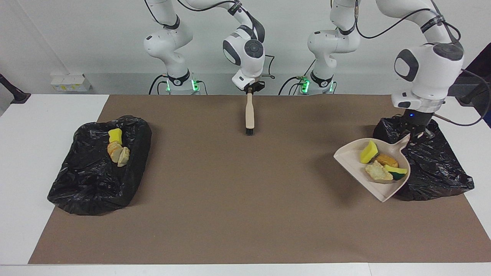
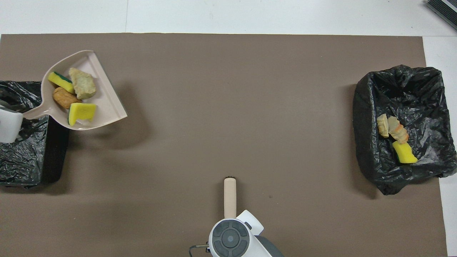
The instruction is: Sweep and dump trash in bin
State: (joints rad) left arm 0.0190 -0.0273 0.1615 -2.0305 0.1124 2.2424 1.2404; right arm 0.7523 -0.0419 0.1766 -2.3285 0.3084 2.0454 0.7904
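Trash [image 1: 380,164] prob. beside L jaws

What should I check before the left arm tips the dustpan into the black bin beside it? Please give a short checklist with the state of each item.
1. Left gripper shut on the handle of the dustpan: ok.
2. All four trash pieces lie inside the pan, none on the brown mat: ok.
3. Pan raised off the mat, its shadow apart from it: ok.
4. Pan fully over the bin at the left arm's end: not ok; only the handle end is over the bin, the open lip is over the mat.
5. Open lip turned toward that bin: not ok; it points away.
6. Right gripper shut on the brush, waiting at mid table, away from the pan: ok.
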